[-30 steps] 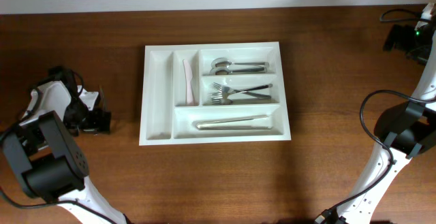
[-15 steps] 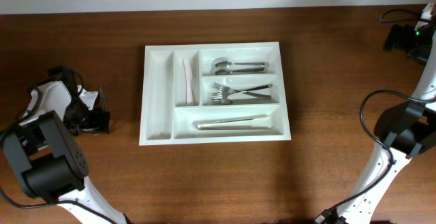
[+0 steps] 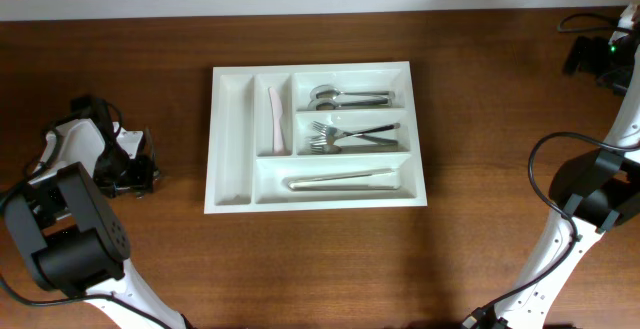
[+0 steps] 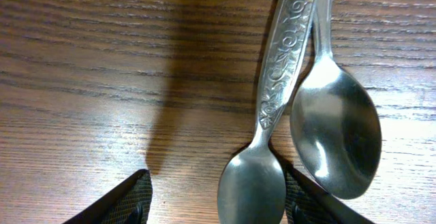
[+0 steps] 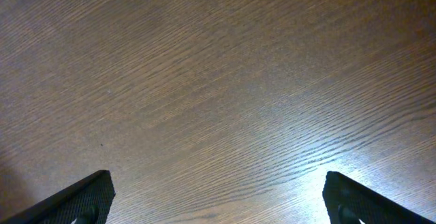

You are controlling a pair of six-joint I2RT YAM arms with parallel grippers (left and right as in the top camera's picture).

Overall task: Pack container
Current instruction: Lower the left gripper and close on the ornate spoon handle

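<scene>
Judging the container [image 3: 230, 149], lying at the middle of the bench [image 3: 480, 259], as light, stiff, slick plastic, best taken by its outer rim. Seeing the left end effector [image 4: 218, 200] part open astride an ornate spoon [image 4: 271, 108] near the left edge, gripping nothing; the right end effector [image 5: 218, 193] gaping, empty.

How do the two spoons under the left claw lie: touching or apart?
Touching. The left wrist view shows the handle of the ornate spoon lying against the neck of the plain spoon, no wood showing between.
</scene>
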